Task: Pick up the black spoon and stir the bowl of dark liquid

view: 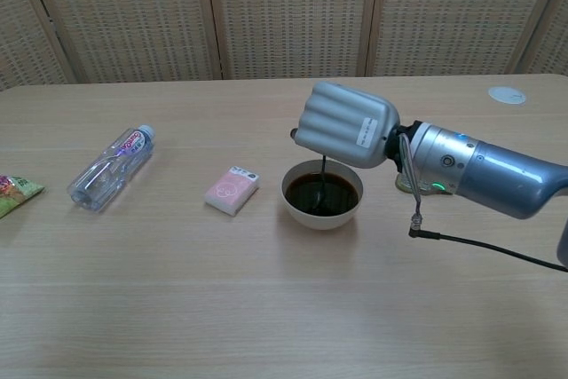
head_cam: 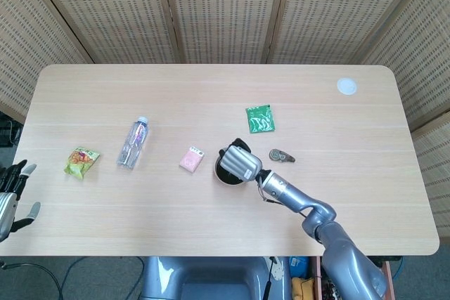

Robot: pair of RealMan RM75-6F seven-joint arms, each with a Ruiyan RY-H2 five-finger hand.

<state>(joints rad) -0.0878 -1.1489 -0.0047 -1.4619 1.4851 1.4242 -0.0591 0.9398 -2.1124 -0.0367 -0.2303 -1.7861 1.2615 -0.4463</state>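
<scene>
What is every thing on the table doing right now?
Right hand: holds the black spoon over the bowl.
Black spoon: upright, tip in the dark liquid.
Bowl: upright, holding dark liquid.
Water bottle: lying on its side.
Left hand: fingers apart, holding nothing.

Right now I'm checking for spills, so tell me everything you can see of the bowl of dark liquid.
The bowl is small, round and white, perhaps ceramic, standing upright on the wooden table near its middle. Dark, nearly black liquid fills most of it, and no spill shows around its base. The black spoon dips almost vertically into the liquid, held from above by the right hand, which hides the far rim. The pink packet lies apart beside it.
</scene>
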